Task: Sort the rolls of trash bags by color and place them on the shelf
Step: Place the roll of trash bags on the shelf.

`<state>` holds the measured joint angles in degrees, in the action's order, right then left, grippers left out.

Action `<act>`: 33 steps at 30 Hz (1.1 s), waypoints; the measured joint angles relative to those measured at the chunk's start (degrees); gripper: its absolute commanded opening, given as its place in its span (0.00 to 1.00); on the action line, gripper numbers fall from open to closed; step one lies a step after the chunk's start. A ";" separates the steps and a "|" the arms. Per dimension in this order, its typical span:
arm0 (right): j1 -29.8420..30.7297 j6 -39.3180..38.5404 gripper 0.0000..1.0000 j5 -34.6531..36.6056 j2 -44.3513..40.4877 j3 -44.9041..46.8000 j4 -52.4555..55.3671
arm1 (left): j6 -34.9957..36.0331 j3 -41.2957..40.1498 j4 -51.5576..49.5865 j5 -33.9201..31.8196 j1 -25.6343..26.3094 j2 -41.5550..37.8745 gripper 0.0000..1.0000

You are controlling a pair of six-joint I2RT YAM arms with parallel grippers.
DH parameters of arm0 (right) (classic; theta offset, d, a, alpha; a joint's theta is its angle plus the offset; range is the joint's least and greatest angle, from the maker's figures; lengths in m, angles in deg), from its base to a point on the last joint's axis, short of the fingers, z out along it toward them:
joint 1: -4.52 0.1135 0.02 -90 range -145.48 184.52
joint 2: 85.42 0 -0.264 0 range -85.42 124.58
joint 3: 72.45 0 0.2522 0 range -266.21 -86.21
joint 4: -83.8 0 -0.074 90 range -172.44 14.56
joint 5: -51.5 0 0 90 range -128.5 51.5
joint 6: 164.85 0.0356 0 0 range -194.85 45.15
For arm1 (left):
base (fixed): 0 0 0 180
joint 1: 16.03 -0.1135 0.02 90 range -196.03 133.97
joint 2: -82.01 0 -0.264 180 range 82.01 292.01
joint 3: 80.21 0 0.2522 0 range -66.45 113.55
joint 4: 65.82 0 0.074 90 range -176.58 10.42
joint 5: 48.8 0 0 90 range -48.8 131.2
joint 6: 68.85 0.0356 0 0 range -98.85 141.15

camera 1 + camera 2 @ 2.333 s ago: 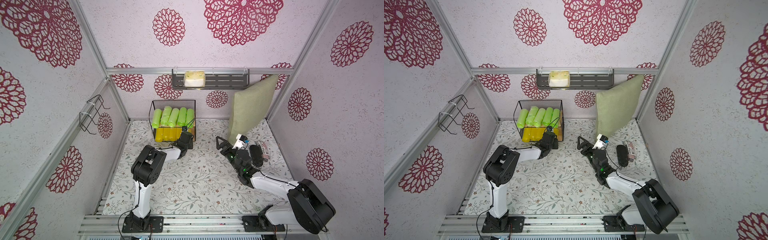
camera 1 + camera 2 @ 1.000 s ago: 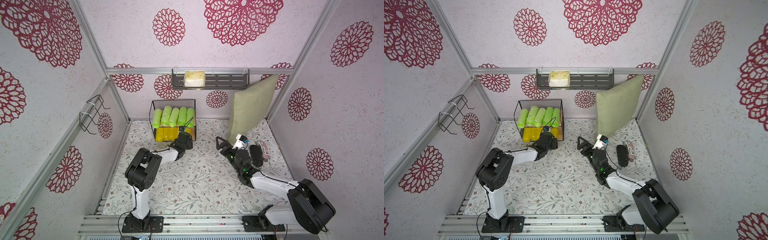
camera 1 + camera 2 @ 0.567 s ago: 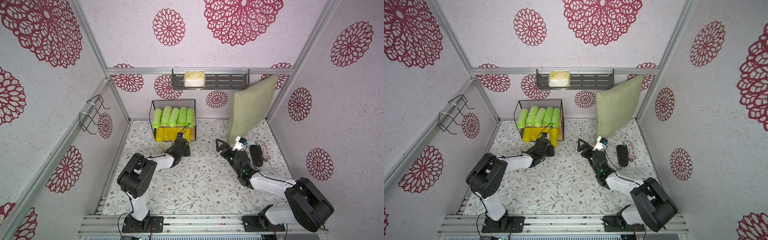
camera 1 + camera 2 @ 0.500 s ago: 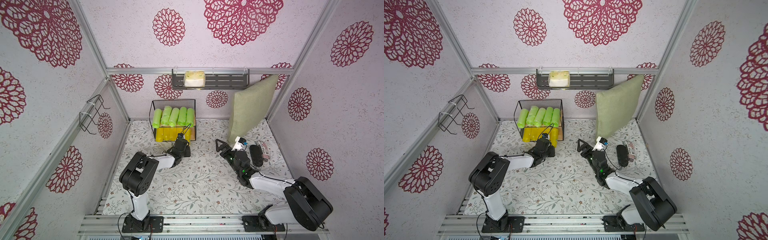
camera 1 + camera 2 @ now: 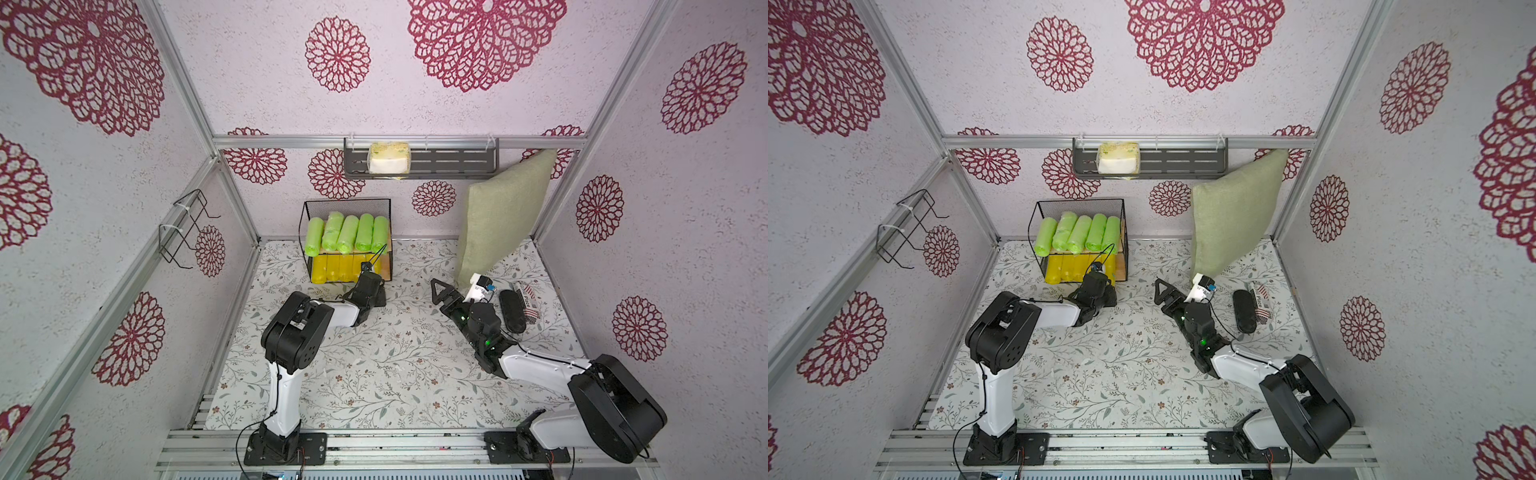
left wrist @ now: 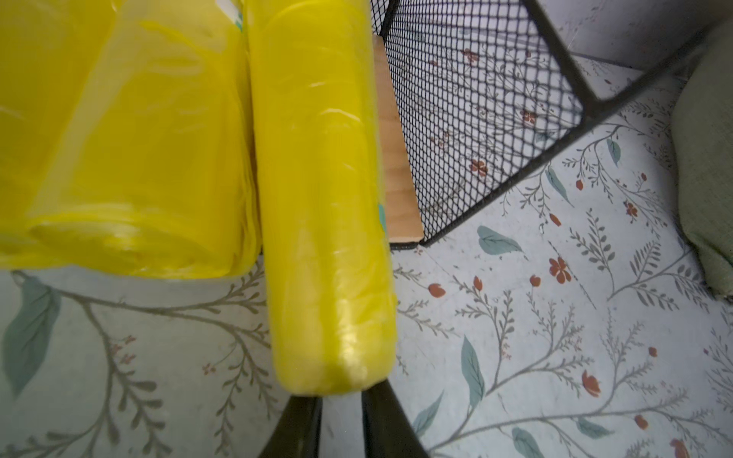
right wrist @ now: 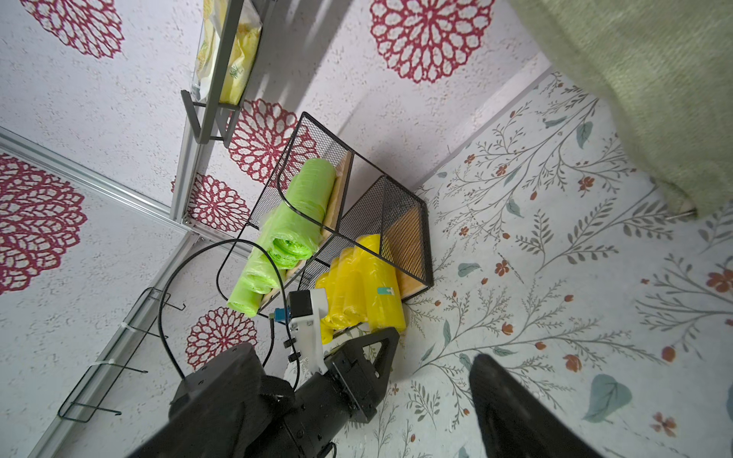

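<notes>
Already sorted on the shelf [image 5: 386, 205], going by both top views: five lime-green rolls [image 5: 347, 232] side by side on the upper board, yellow rolls [image 5: 334, 268] packed in a row on the lower board [image 6: 396, 170]. Stands at the back edge of the floral tabletop [image 5: 395, 365], left of centre. At the right end of the yellow row, outermost yellow roll [image 6: 321, 198] poking out past the front edge of that board and over the tabletop. Partly open with nothing between its fingers, left gripper [image 6: 341, 400], tips right at that roll's near end; cannot tell whether touching. Spread wide and empty, right gripper [image 5: 453, 293], high over the tabletop towards the back right corner, just in front of the green cushion [image 5: 503, 220], well apart from the shelf.
</notes>
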<state>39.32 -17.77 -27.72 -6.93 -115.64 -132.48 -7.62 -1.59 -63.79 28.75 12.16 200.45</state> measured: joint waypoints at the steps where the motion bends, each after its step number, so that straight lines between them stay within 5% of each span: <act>1: 0.00 0.00 0.87 0.02 0.00 0.00 0.00 | 0.02 0.44 0.02 -0.13 -0.17 0.02 0.24; 18: 0.00 0.00 0.88 -0.02 0.00 0.04 -0.02 | -1.92 -0.90 2.47 0.15 -1.09 -0.50 0.42; 25: 0.00 0.02 0.88 -0.09 0.00 0.04 -0.26 | -4.50 -5.22 5.03 1.70 -1.07 -1.81 0.27; 33: 0.00 0.02 0.87 -0.13 0.00 0.04 -0.22 | -5.60 -1.77 8.76 1.22 -1.46 0.00 0.23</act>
<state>39.32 -17.75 -27.85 -6.93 -115.60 -132.70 -13.22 -3.36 -55.02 29.98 10.69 200.45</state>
